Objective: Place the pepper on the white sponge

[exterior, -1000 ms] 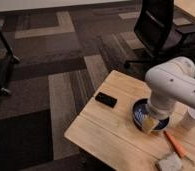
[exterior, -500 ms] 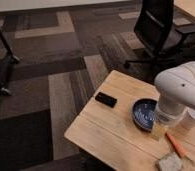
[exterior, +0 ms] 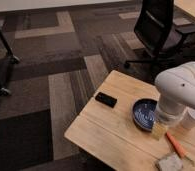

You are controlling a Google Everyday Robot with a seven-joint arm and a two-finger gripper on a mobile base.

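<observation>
The orange-red pepper (exterior: 176, 145) lies on the wooden table (exterior: 116, 132) near its right front, pointing away from the blue bowl (exterior: 145, 114). Just in front of the pepper lies the greyish white sponge (exterior: 169, 162), at the frame's bottom edge. My white arm (exterior: 183, 90) hangs over the table's right side. The gripper (exterior: 159, 131) points down at the bowl's near right rim, a little left of the pepper's upper end. It is open and holds nothing.
A flat black device (exterior: 106, 99) lies on the table left of the bowl. A white cup (exterior: 193, 120) stands behind the arm at the right. A black office chair (exterior: 158, 30) stands beyond the table. Patterned carpet lies to the left.
The arm has swung to the right, off the blue bowl, which now shows almost whole. The gripper has moved towards the pepper's upper end.
</observation>
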